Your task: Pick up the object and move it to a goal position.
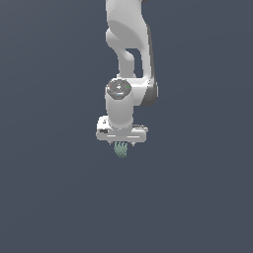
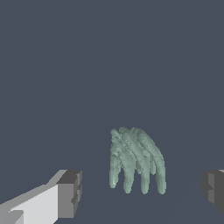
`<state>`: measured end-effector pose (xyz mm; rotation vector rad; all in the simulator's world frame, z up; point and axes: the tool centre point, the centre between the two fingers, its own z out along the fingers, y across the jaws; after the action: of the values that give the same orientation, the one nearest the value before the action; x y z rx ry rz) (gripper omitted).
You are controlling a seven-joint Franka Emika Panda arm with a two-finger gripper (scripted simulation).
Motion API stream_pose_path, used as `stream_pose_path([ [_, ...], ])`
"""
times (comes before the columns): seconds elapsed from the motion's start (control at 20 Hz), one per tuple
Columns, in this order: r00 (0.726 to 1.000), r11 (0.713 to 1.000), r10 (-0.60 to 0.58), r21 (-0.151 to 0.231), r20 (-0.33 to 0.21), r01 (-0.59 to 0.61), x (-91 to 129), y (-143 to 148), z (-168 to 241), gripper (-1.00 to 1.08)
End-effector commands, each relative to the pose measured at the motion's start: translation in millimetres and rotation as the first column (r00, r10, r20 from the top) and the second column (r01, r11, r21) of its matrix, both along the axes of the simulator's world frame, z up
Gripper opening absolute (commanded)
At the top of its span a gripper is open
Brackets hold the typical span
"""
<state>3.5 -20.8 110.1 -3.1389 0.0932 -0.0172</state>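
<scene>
Pale green and bumpy, the object (image 2: 137,160) looks like a tiny cactus with long ridged lobes that curve down like claws. In the wrist view it sits in the gap between the two fingers. It is a little closer to the finger with the white arm part behind it (image 2: 69,193) than to the other finger (image 2: 213,189), but it touches neither one. Grey floor shows on both sides of it.

The fingers are spread wide, much wider than the little clump. Their tips are dark grey blocks. They hold nothing.

In the exterior view the white arm (image 1: 129,47) comes down from above and bends to point straight down. The gripper (image 1: 121,144) is at its low end, a wide white bar. The green object (image 1: 121,148) peeks out just under the middle of that bar. I cannot make out the fingers themselves in this view, as they are too small to see beside the clump.

Everything around is flat dark grey-blue floor (image 1: 54,197). I cannot tell if the clump rests on the floor or not
</scene>
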Motion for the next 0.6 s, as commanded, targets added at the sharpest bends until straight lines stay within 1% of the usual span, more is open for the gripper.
stream_pose_path([
  [0.0, 1.000, 1.000, -0.015, 0.000, -0.007, 0.015, -5, -6, -13, 1.00],
  [0.35, 1.000, 1.000, -0.021, -0.001, -0.011, 0.021, -7, -8, -20, 1.00],
  [0.55, 1.000, 1.000, -0.022, -0.001, -0.011, 0.022, -7, -9, -31, 1.00],
])
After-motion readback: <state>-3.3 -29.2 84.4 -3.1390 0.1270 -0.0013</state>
